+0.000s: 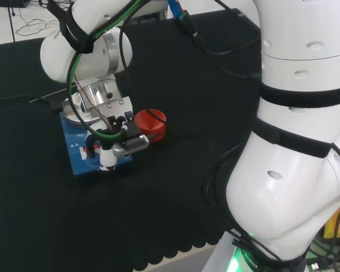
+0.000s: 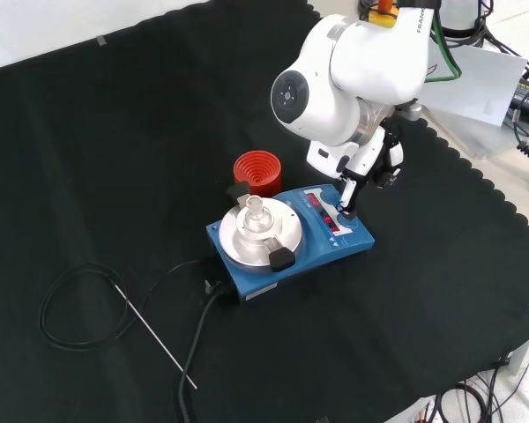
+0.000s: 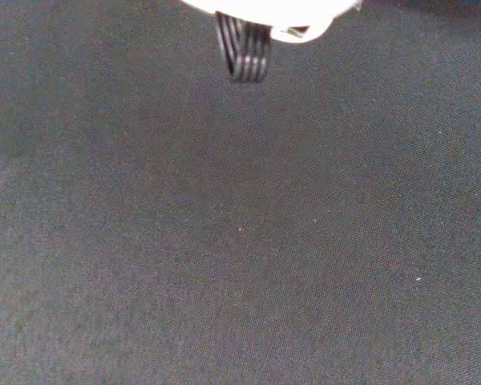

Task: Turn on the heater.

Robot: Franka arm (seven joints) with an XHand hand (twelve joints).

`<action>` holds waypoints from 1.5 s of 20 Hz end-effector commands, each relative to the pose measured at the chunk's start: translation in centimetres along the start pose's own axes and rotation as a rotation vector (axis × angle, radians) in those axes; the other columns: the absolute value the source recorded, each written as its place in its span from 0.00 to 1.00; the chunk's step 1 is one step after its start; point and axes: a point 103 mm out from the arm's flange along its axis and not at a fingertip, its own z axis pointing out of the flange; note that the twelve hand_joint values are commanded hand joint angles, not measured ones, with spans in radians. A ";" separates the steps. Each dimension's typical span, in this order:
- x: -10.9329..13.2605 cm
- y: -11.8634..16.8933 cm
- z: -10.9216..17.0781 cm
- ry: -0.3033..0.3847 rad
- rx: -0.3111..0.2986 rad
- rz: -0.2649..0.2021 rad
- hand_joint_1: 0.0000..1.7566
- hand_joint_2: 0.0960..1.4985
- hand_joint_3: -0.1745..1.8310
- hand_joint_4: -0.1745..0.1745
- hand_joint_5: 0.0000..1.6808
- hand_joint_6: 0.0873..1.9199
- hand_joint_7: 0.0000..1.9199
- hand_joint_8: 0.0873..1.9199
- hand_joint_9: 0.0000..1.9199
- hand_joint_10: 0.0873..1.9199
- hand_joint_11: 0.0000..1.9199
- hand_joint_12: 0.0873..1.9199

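The desk (image 2: 115, 132) is covered in black cloth, and the white arm (image 2: 361, 62) reaches over it from the top of the front view. Near the middle of that view sits the blue heater (image 2: 286, 251), its round silver plate (image 2: 238, 242) toward the left and its control panel with a red-lit display toward the right. The head view shows the same heater (image 1: 82, 158) left of centre, partly hidden by the arm's links. A small clear glass flask (image 2: 256, 213) stands on the plate; what it holds cannot be told. Just behind the heater in the front view is an empty red ribbed stand (image 2: 257, 172). The hand (image 2: 363, 167) hangs over the panel end, with one finger (image 2: 346, 204) stretched down, its tip at the panel's edge, touching or nearly so; the other fingers are curled in. A black cable (image 2: 88, 300) loops over the cloth at the front view's left, beside a thin metal rod (image 2: 154, 330). The wrist view looks on bare cloth (image 3: 240, 241).
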 end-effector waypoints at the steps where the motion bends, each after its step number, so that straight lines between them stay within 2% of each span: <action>1: -0.1 0.0 0.0 -0.001 -0.001 0.003 0.79 0.44 0.59 0.37 0.16 0.34 0.77 0.79 0.81 0.74 0.59 0.70; 5: -0.2 -0.2 -0.6 0.003 -0.006 0.004 0.79 0.44 0.59 0.37 0.16 0.34 0.77 0.79 0.81 0.74 0.59 0.70; 13: -0.5 -2.0 -3.5 -0.009 -0.064 0.017 0.79 0.44 0.59 0.37 0.16 0.35 0.77 0.79 0.81 0.74 0.59 0.70; 30: -0.6 -2.5 -3.3 -0.005 -0.066 0.014 0.79 0.44 0.59 0.37 0.16 0.35 0.77 0.79 0.81 0.74 0.59 0.70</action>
